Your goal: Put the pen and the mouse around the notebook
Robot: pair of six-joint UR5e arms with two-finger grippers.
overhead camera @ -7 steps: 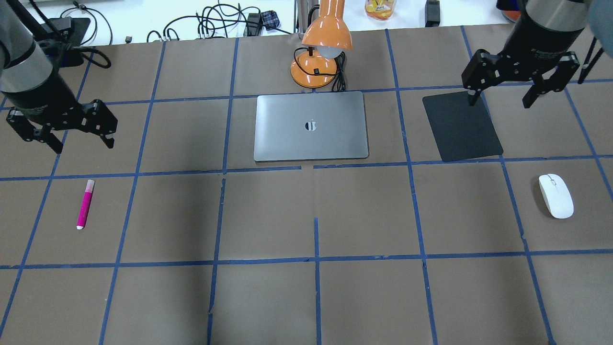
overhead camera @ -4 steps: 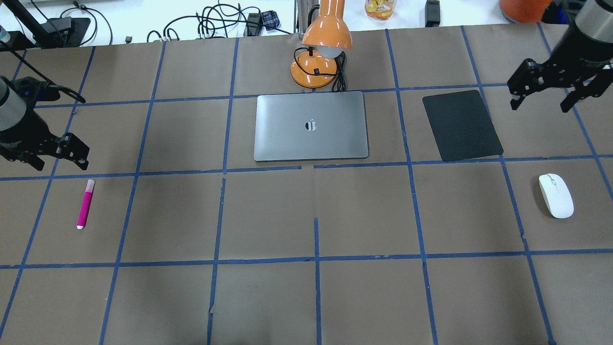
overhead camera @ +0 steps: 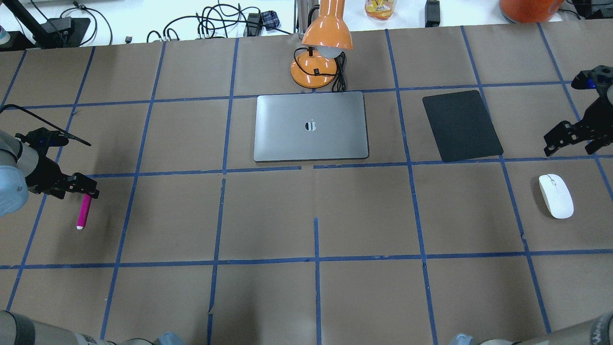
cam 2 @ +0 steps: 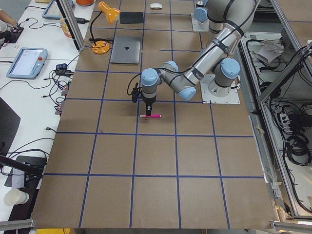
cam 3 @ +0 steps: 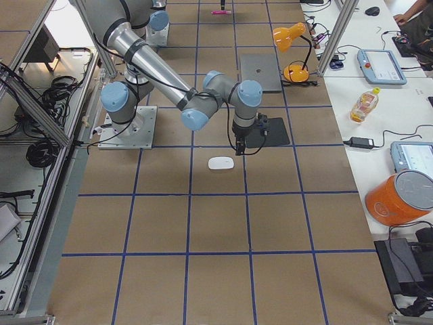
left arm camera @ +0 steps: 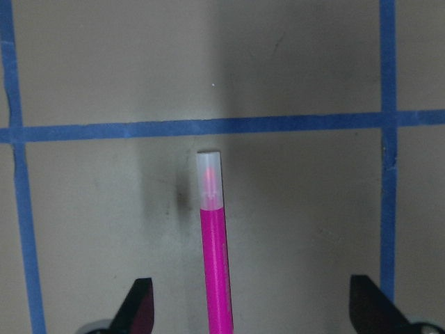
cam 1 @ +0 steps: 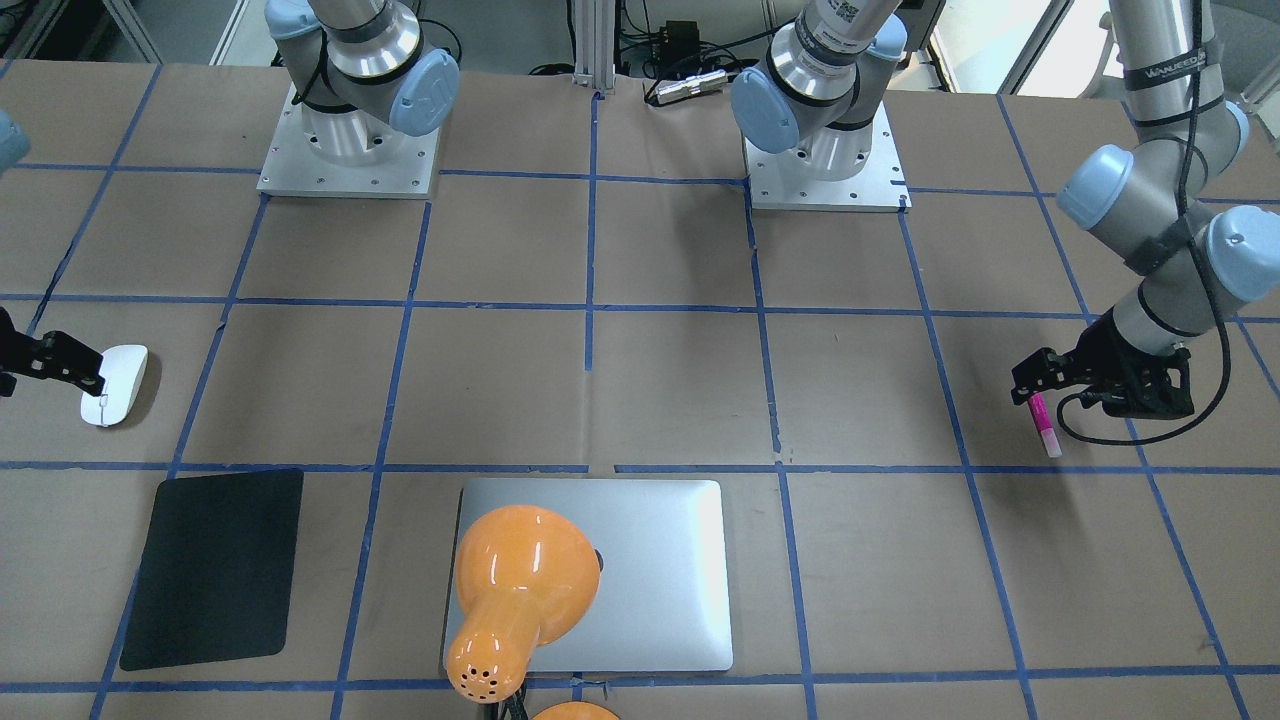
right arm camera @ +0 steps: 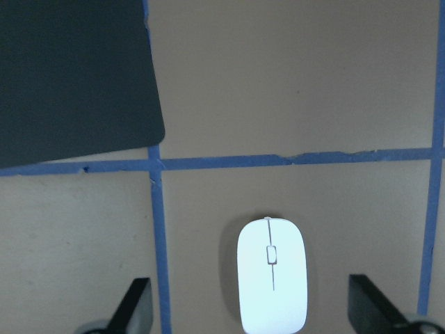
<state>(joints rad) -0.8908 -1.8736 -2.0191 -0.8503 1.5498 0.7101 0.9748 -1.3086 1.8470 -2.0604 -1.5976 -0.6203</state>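
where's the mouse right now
In the overhead view the mouse lies flat on the table's right side, one grid square right of the black mat and nearer the robot. The open right gripper hovers close by, not touching it.

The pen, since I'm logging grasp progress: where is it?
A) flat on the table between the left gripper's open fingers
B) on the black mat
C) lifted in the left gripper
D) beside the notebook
A: the wrist view shows the pen lying untouched, the left gripper open astride it.
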